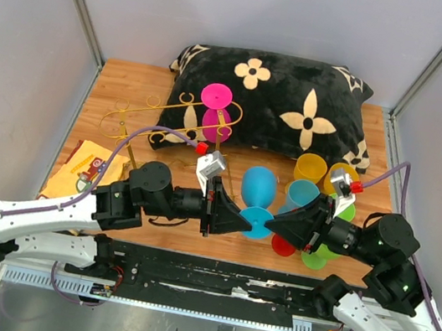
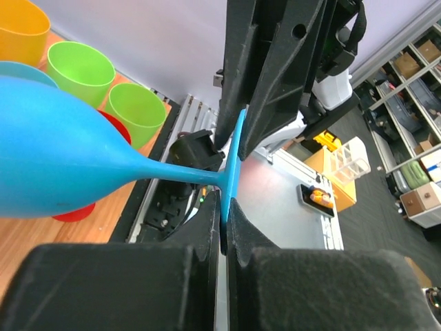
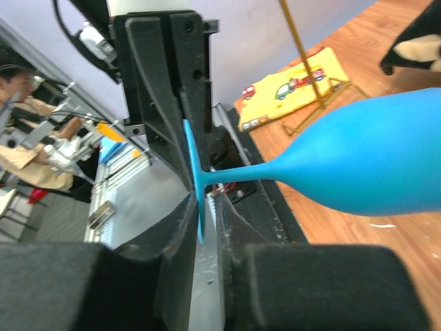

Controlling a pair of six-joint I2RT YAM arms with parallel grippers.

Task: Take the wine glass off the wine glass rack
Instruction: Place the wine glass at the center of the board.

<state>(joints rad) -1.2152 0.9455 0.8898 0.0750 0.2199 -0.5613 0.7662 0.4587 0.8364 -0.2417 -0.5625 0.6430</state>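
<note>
Top external view: blue wine glass (image 1: 258,187) lies bowl-away, foot pinched edgewise by the left gripper (image 1: 238,218) — right gripper (image 1: 275,224) flanks the same foot, grip indeterminate.

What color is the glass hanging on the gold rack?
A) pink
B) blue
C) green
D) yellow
A: the pink wine glass hangs with its foot on the rails of the wine glass rack; the blue wine glass is off the rack, nearer the arms.
</note>
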